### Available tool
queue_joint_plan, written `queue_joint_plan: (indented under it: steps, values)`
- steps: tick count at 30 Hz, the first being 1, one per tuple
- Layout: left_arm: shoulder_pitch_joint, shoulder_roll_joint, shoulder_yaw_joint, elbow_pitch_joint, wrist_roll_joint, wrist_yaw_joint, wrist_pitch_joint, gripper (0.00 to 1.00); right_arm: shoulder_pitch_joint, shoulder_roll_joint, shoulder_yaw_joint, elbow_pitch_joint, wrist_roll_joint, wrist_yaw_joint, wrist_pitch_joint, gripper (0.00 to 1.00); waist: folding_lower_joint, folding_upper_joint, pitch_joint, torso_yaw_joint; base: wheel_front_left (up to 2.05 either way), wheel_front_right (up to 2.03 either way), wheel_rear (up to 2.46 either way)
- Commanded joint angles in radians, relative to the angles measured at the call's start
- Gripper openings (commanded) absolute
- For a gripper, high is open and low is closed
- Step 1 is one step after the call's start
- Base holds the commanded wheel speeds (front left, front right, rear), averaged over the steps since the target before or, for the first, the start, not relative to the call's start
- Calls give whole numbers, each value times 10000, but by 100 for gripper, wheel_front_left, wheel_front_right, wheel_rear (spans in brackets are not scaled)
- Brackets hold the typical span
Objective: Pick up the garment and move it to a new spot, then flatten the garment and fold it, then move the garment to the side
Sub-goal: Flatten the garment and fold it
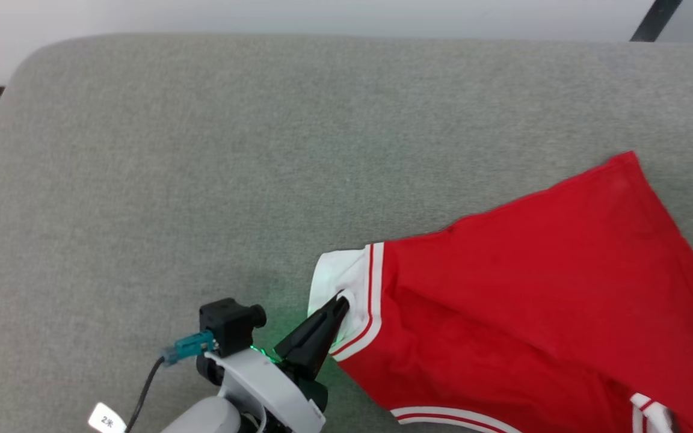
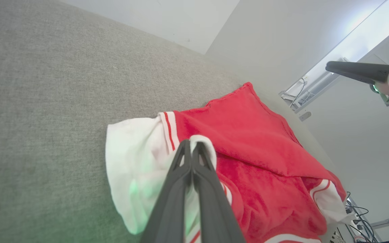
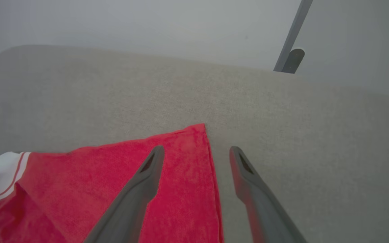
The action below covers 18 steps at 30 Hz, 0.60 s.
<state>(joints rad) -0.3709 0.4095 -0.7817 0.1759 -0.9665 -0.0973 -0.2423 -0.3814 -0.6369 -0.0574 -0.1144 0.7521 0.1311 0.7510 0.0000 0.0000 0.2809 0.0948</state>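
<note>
The red jersey (image 1: 533, 300) lay at four o'clock on the grey cushion (image 1: 202, 150) (lower edge cut off). The left gripper (image 1: 341, 300) pinched its white sleeve (image 1: 340, 273); the right gripper (image 3: 197, 150) stood spread.

red garment (image 1: 533, 288), white sleeve (image 1: 340, 270) with red stripes, grey surface (image 1: 262, 150)

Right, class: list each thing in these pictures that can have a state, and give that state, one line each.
garment: lying rumpled on the grey surface, not yet flat or folded.
left hand: shut on the garment's white sleeve.
right hand: open, holding nothing, astride the garment's edge.
</note>
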Motion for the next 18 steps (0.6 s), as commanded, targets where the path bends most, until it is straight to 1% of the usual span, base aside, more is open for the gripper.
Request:
queue_joint_plan:
  steps: [1,2,3,4,6,9,13,18]
  values:
    - [-152,-43,-28,-3,58,-79,-31,0,-621,17,491,429,-273,-8,-27,100,0,0,203,189,0,0,0]
    - [-152,-43,-28,-3,58,-79,-31,0,-621,17,491,429,-273,-8,-27,100,0,0,203,189,0,0,0]
    - [-257,-108,-56,14,92,-108,-36,0,-1409,-44,1193,1204,-621,-8,-54,100,0,0,322,320,0,0,0]
    - [-257,-108,-56,14,92,-108,-36,0,-1409,-44,1193,1204,-621,-8,-54,100,0,0,322,320,0,0,0]
    - [-367,-152,-104,43,117,-145,-44,0,-2059,20,1807,2100,-717,-8,-13,100,0,0,447,461,0,0,0]
    - [-518,-226,-165,74,123,-179,-55,0,-2751,-72,2550,3325,-842,-8,-104,100,0,0,640,666,0,0,0]
    - [-645,-314,-247,83,76,-243,-71,0,-3260,-153,3208,4712,-759,-9,-339,100,0,0,921,863,0,0,0]
    - [-796,-391,-283,141,119,-264,-106,0,-3502,-351,3849,5874,-597,-9,-685,100,0,0,1195,958,0,0,0]
